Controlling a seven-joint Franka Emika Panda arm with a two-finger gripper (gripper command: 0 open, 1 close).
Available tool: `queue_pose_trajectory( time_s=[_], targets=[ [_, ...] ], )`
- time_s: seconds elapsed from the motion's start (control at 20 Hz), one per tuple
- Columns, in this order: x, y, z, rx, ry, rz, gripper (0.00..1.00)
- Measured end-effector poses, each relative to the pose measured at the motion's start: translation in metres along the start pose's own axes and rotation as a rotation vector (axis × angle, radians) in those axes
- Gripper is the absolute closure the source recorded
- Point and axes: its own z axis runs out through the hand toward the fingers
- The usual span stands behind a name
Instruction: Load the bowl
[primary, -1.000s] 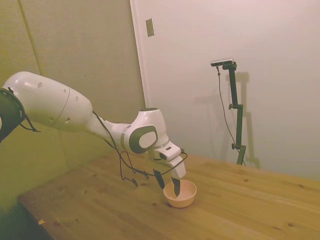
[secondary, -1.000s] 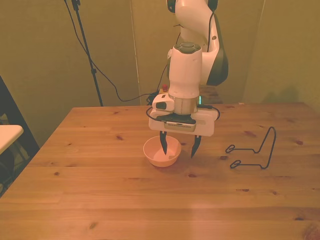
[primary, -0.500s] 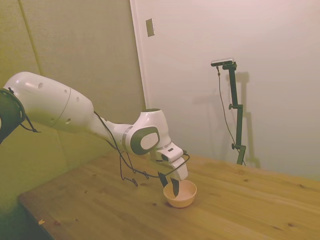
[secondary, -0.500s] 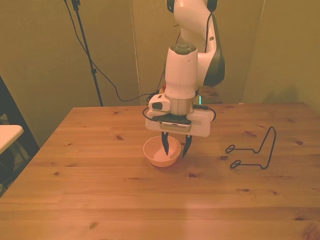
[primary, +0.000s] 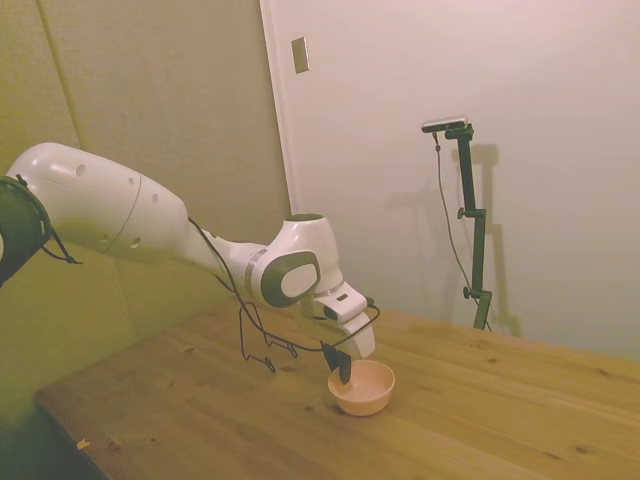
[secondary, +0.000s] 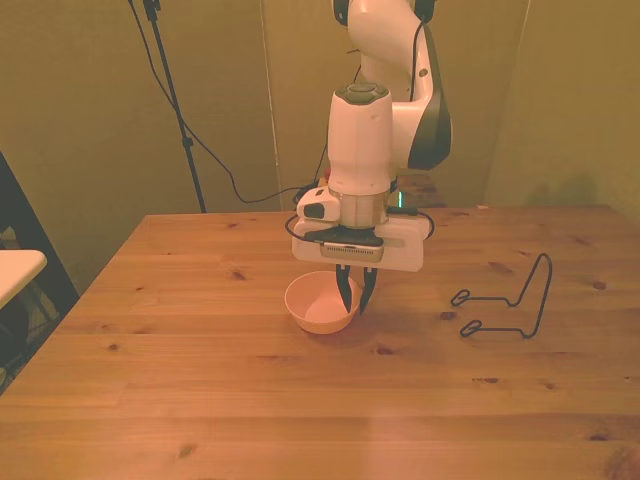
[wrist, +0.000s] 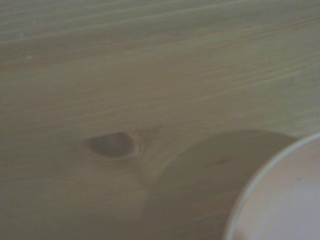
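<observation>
Gripper (secondary: 356, 296) fingers are pinching the bowl (secondary: 318, 304) by its rim on the front view's right side: we are seeing the two dark fingers drawn close together with the pale pink-peach wall between them, one tip inside the bowl and one just outside it. In the side view the gripper (primary: 343, 368) is reaching down onto the far-left part of the rim of the bowl (primary: 366, 389), which is sitting upright on the wooden table (secondary: 200, 400), so we are judging the grasp as made and the lift as not yet begun. What we are taking as left is raising the bowl, carrying it to the black wire rack (secondary: 505, 304), which is standing well off to the gripper's side toward the front view's right, and setting it in. The bowl is looking empty to us in both table views, and the rack is holding nothing. From the wrist we are only catching a blurred arc of the bowl (wrist: 280, 200) beside bare wood grain with a knot (wrist: 114, 145).
</observation>
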Motion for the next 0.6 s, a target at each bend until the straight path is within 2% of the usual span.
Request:
queue_pose_trajectory(
  time_s=[0.35,0.6],
  targets=[
    [-0.001,-0.005,-0.019,0.046,-0.035,-0.029,1.0],
    [-0.018,-0.014,-0.068,0.16,-0.103,-0.072,1.0]
  ],
)
